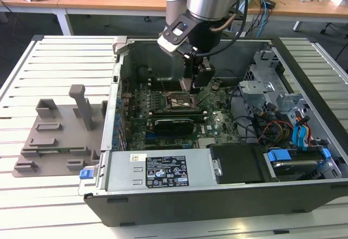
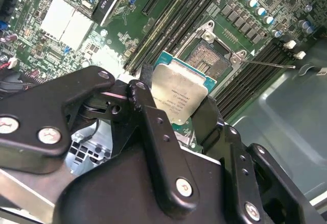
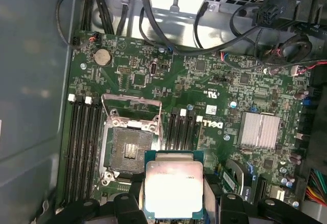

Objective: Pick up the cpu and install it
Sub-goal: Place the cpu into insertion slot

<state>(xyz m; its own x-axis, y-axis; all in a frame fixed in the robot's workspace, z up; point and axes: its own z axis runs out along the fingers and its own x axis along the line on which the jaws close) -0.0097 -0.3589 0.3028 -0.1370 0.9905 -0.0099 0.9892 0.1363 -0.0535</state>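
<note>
The cpu [image 3: 173, 191] is clamped in the gripper [image 1: 199, 80], with its silvery plate turned toward both wrist views. It is held over the green motherboard [image 3: 214, 81] inside the open computer case [image 1: 163, 195]. The uncovered socket [image 3: 127, 150] is seen just beside the gripper, below it. The case is carried by the counter [image 1: 54, 59].
</note>
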